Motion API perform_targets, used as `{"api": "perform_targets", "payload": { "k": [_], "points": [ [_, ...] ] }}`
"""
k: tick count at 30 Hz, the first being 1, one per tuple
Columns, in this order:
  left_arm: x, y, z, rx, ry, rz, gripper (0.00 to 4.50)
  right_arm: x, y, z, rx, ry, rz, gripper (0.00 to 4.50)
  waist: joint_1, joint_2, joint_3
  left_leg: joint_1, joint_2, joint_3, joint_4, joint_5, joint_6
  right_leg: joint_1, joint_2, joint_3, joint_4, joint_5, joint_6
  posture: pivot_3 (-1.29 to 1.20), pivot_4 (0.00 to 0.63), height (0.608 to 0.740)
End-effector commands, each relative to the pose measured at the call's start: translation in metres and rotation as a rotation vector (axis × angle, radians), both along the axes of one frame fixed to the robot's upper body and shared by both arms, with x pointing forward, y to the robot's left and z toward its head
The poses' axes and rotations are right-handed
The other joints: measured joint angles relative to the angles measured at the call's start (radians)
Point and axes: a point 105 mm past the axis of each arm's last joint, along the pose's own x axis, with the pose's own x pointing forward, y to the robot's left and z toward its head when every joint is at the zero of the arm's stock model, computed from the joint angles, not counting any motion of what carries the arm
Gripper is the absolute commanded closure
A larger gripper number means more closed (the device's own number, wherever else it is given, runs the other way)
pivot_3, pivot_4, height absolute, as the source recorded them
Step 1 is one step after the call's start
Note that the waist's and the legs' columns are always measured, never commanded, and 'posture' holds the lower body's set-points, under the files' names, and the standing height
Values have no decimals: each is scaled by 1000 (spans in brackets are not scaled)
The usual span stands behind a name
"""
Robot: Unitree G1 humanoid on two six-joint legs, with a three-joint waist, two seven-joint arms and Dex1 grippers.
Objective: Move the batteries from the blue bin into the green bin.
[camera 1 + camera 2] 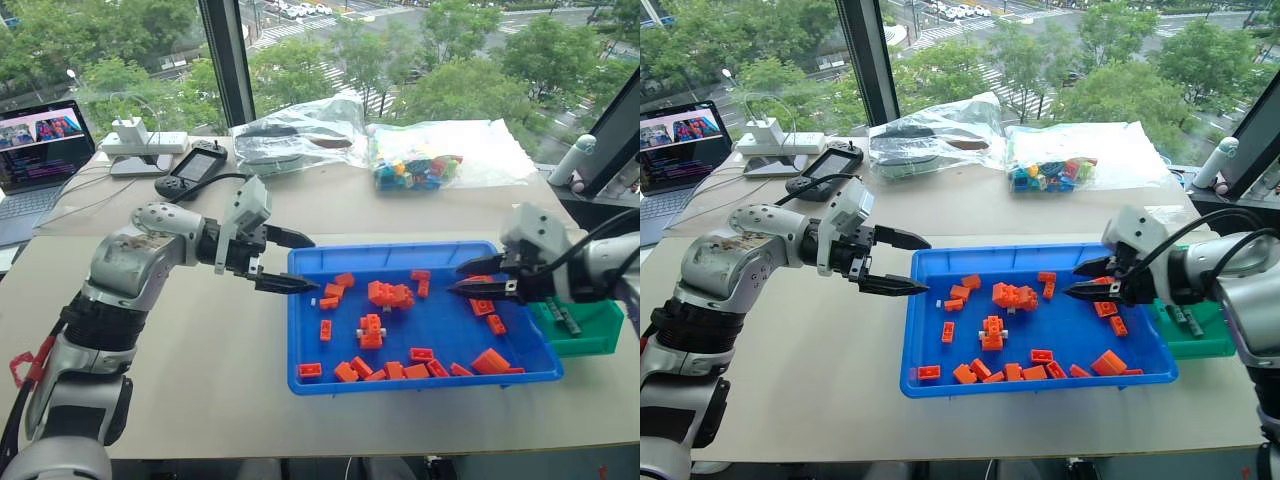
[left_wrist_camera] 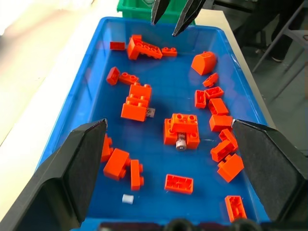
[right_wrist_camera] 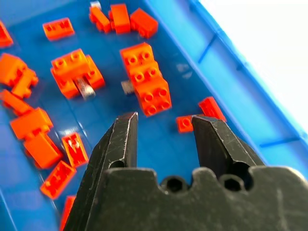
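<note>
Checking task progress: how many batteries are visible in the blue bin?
2 batteries in the blue bin: one under the middle brick cluster, one against the stacked bricks. Others may hide under bricks.

My arms are silver-grey metal shells with black joints and black cables; each ends in 2 tapered black fingers [image 1: 285, 284], with a red clip [image 1: 22, 366] at 9 o'clock.

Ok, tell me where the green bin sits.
The green bin sits on the table at the robot's right, against the blue bin's right end, just behind the right gripper.
</note>
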Motion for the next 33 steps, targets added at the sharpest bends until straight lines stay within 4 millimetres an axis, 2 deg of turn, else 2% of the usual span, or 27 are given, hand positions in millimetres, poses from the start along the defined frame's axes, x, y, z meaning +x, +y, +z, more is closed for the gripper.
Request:
{"api": "perform_targets", "payload": {
  "k": [1, 6, 8, 14, 19, 22, 25, 31, 32, 33],
  "points": [
    [-1, 1, 9, 5, -49, -4, 0, 18, 12, -3, -12, -77, 2, 1747, -3, 0, 0, 0, 0, 0, 0, 0, 0, 0, 0, 0, 0, 0, 0, 0, 150, 732],
    [-3, 8, 8, 17, -49, 19, 0, 31, 29, -14, -4, -85, 87, 70, -1, 0, 0, 0, -1, 0, 0, 0, 0, 0, -1, 0, 0, 0, 0, 0, 150, 732],
    [-4, 9, 8, 21, -50, 28, 0, 32, 34, -23, -21, -55, 138, 70, 0, 0, 0, 0, -1, 0, 0, 0, 0, 0, -1, 0, 0, 0, 0, 0, 150, 732],
    [-6, 11, 8, 24, -56, 49, 0, 41, 32, -50, -86, 5, 199, 70, 9, 0, 0, 0, -1, 0, 0, 0, 0, 0, -1, 0, 0, 0, 0, 0, 150, 732],
    [-8, 15, 8, 28, -62, 71, 0, 47, 27, -66, -115, 40, 221, 70, 10, 0, 0, 0, -1, 0, 0, 0, 0, 0, -1, 0, 0, 0, 0, 0, 150, 732],
    [-10, 16, 8, 28, -61, 84, 0, 53, 27, -68, -112, 42, 224, 70, 7, 0, 0, 0, 0, 0, 0, 0, 0, 0, -1, 0, 0, 0, 0, 0, 150, 732],
    [-11, 17, 8, 28, -61, 90, 0, 54, 29, -67, -94, 45, 235, 763, 6, 0, 0, 0, 0, 0, 0, 0, 0, 0, -1, 0, 0, 0, 0, 0, 150, 732],
    [-10, 18, 8, 31, -68, 97, 0, 53, 28, -65, -96, 24, 259, 2831, 10, 0, 0, 0, 0, 0, 0, 0, 0, 0, -1, 0, 0, 0, 0, 0, 150, 732],
    [-10, 18, 8, 31, -67, 96, 0, 53, 27, -62, -92, 14, 254, 3057, 10, 0, 0, 0, 0, 0, 0, 0, 0, 0, -1, 0, 0, 0, 0, 0, 150, 732],
    [-10, 18, 7, 31, -66, 96, 0, 53, 26, -58, -80, 1, 249, 3049, 10, 0, 0, 0, 0, 0, 0, 0, 0, 0, -1, 0, 0, 0, 0, 0, 150, 732]
  ]
}}
